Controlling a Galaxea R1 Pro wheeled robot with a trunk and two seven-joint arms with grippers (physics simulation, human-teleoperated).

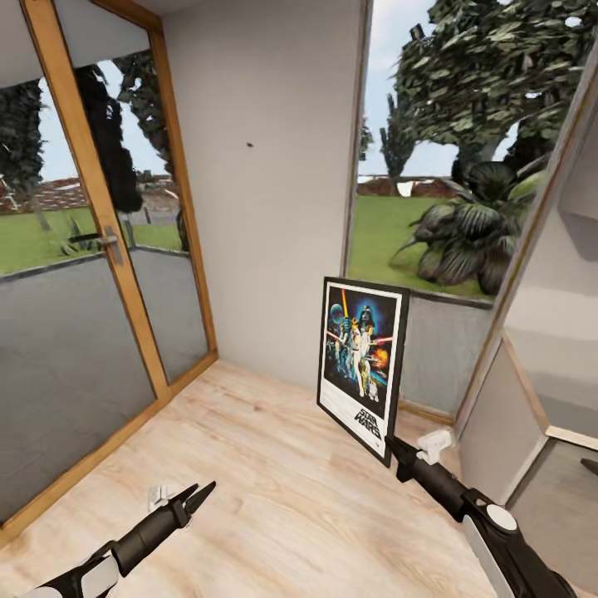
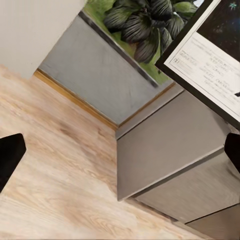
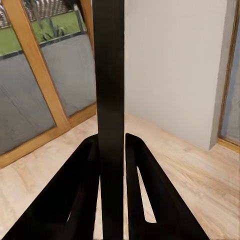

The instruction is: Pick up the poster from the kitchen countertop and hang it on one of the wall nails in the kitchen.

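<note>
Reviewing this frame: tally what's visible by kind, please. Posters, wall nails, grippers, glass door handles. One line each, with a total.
Posters: 1, the poster, held upright by the right gripper
Wall nails: 1, the nail on the grey wall
Grippers: 2, counting the left gripper, which holds nothing
Door handles: 1, the door handle
Total: 5

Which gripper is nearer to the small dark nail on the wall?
Right. The right gripper holds the poster well below the nail and to its right; the left gripper hangs lower, near the floor.
</note>
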